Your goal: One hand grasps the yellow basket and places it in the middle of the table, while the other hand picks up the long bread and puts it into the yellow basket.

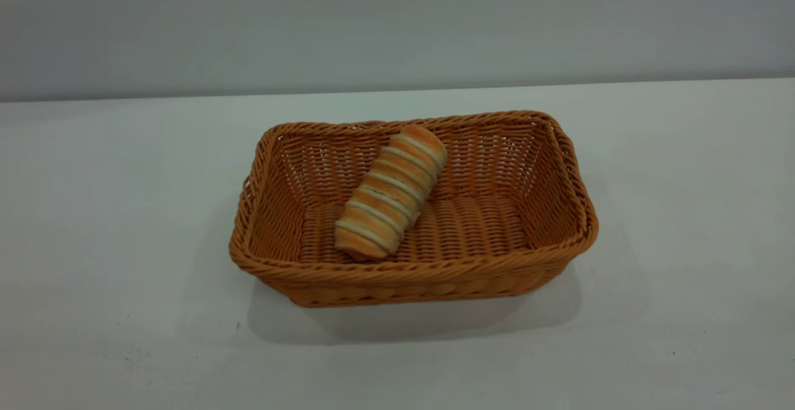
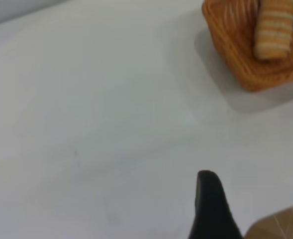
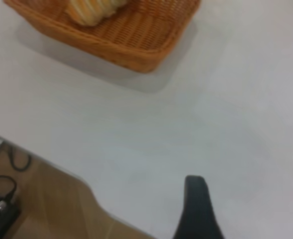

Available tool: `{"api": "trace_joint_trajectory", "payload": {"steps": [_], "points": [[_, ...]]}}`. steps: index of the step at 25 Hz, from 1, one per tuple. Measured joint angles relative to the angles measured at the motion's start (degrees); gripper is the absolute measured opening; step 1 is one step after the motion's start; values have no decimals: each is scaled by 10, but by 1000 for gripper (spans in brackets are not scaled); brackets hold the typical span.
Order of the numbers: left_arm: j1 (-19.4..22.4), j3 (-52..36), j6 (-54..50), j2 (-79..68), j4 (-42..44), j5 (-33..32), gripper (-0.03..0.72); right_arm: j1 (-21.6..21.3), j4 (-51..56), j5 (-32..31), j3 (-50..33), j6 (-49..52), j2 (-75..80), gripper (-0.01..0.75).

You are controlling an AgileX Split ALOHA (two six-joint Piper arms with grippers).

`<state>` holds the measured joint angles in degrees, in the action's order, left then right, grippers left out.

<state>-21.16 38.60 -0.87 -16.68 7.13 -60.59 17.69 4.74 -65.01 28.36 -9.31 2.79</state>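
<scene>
White surface [image 1: 124, 223] bearing basket [image 1: 565, 149] at its middle. Bread [image 1: 390, 191] inside basket, propped aslant against far wall; possible slide flat if basket jolted. Left tool [image 2: 212, 209] and right tool [image 3: 197, 209] well apart from basket; spread of each impossible to tell.
</scene>
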Motion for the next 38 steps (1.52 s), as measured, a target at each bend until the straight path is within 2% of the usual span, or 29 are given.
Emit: {"api": "trace_joint_trajectory", "payload": {"steps": [8,20,38], "points": [[0,-63,-1,113,-2,-60,515,0,-7,-1,-9,9,-35,586],[0,-104,-14,154,-18,-52,515,0,-9,-1,-9,26,-35,586],[0,-107,-15,154,-17,-47,515,0,-9,-1,-9,27,-35,586]]}}
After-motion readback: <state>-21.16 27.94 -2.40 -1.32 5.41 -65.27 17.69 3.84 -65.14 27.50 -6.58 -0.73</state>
